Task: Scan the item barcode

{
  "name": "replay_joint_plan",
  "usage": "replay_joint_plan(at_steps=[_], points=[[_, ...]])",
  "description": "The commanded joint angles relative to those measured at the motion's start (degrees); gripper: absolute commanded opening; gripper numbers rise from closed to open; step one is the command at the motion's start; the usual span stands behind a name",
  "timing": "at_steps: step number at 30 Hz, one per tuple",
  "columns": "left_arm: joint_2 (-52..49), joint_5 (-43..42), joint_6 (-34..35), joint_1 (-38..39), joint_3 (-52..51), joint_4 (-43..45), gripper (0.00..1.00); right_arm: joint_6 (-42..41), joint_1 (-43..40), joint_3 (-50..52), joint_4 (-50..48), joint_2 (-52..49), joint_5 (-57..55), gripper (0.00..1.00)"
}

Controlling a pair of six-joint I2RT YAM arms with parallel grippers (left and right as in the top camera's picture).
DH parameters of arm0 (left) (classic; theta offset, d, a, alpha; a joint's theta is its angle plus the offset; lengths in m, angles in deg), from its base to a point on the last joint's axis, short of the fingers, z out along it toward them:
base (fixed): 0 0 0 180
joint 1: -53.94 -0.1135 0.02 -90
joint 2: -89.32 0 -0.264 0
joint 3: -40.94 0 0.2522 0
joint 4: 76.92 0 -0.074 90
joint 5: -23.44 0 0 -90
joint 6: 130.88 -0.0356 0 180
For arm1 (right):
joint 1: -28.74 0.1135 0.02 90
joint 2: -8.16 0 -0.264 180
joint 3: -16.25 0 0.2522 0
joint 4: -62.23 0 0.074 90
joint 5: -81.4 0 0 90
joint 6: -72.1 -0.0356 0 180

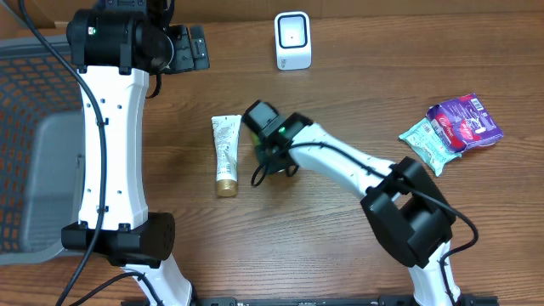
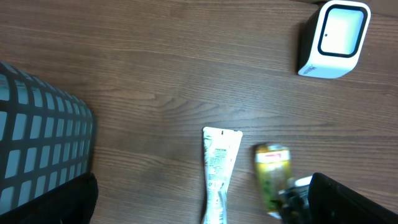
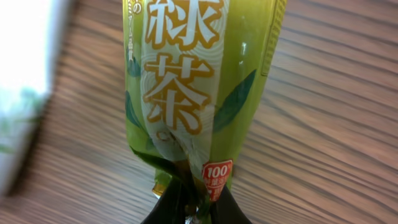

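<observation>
Currently: green tea pouch (image 3: pixel 193 93), glossy, gold lettering, leaf print, no barcode showing. Its crimped end is pinched in the closed right hand (image 3: pixel 193 202), long axis running straight out from it. Location: mid-table (image 1: pixel 357 85), beside white tube (image 1: pixel 226 155), scanner (image 1: pixel 293 40) well beyond. Left hand (image 1: pixel 183 47) wide, empty, farther off.

White arm links (image 1: pixel 110 144), black joints (image 1: pixel 408 212), thin black cables (image 1: pixel 340 153)
</observation>
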Motion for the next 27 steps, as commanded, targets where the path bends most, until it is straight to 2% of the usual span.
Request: replay_joint_plan(at_steps=[1, 3, 6, 11, 18, 20, 23, 27], points=[[-0.28, 0.13, -0.13, 0.37, 0.22, 0.22, 1.00, 0.55, -4.39, -0.63, 3.56, 1.68, -9.01, 0.04], [-0.28, 0.13, -0.13, 0.37, 0.22, 0.20, 1.00, 0.55, -5.29, -0.74, 7.76, 2.40, -23.32, 0.04], [-0.28, 0.13, -0.13, 0.37, 0.22, 0.20, 1.00, 0.26, -5.29, -0.70, 12.31, 2.36, -35.28, 0.04], [-0.28, 0.11, -0.13, 0.37, 0.22, 0.20, 1.00, 0.28, -5.20, -0.11, 15.04, 2.34, -29.86, 0.04], [-0.28, 0.11, -0.13, 0.37, 0.22, 0.20, 1.00, 0.50, -3.06, 0.55, 16.00, 2.29, -29.27, 0.04], [-0.28, 0.13, -0.13, 0.37, 0.22, 0.20, 1.00, 0.72, -2.27, 0.68, 16.13, 2.29, -27.98, 0.12], [-0.28, 0.13, -0.13, 0.37, 0.22, 0.22, 1.00, 4.09, -0.81, 0.92, 16.13, 2.29, -24.13, 0.36], [-0.28, 0.11, -0.13, 0.37, 0.22, 0.20, 1.00, 5.09, 1.70, 0.92, 15.76, 2.29, -20.63, 0.45]])
